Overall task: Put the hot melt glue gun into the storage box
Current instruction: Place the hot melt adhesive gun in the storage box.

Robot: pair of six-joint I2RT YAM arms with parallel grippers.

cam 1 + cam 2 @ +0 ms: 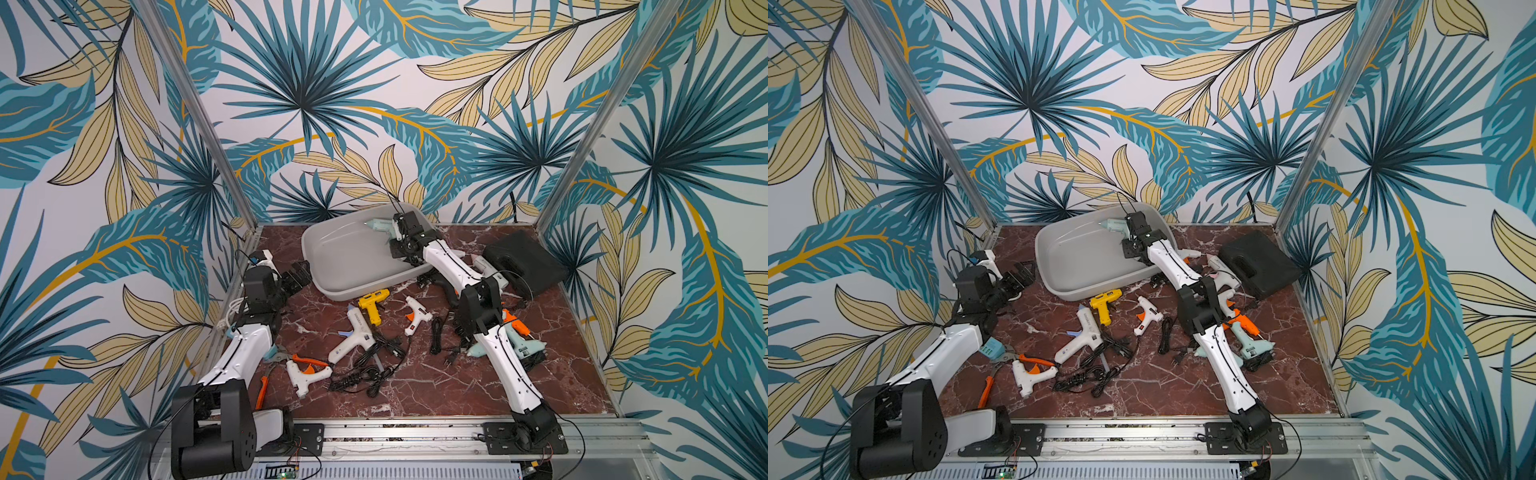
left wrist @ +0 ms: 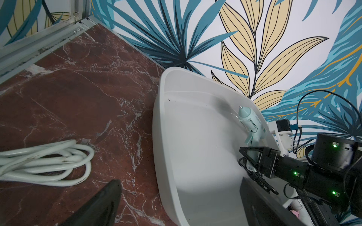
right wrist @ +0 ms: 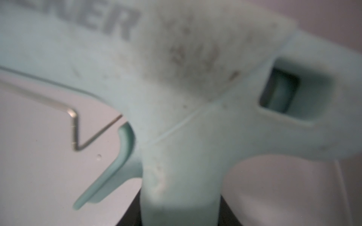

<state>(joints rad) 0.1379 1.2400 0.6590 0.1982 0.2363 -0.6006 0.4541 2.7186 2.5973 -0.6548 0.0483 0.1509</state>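
The storage box point(image 1: 332, 266) point(image 1: 1067, 270) point(image 2: 162, 117) is a light grey tub at the back middle of the marble table. A mint hot melt glue gun point(image 1: 379, 225) point(image 1: 1115, 225) point(image 2: 251, 122) point(image 3: 195, 94) hangs over the box's far right part with its nozzle pointing left. My right gripper point(image 1: 397, 237) point(image 1: 1133, 237) point(image 2: 252, 156) point(image 3: 180, 215) is shut on its handle. My left gripper point(image 1: 301, 272) point(image 1: 1023, 272) point(image 2: 179, 181) stands open with nothing in it, just left of the box's near left corner.
Several other glue guns lie on the table: a yellow one point(image 1: 372, 305), white ones point(image 1: 415, 313) point(image 1: 353, 336) point(image 1: 305, 374) and mint ones point(image 1: 523, 345) under my right arm. A black hard case point(image 1: 523, 262) stands at the right. Black cords point(image 1: 365, 374) and orange-handled pliers point(image 1: 262, 390) lie near the front; a white cable coil point(image 2: 45, 162) lies left.
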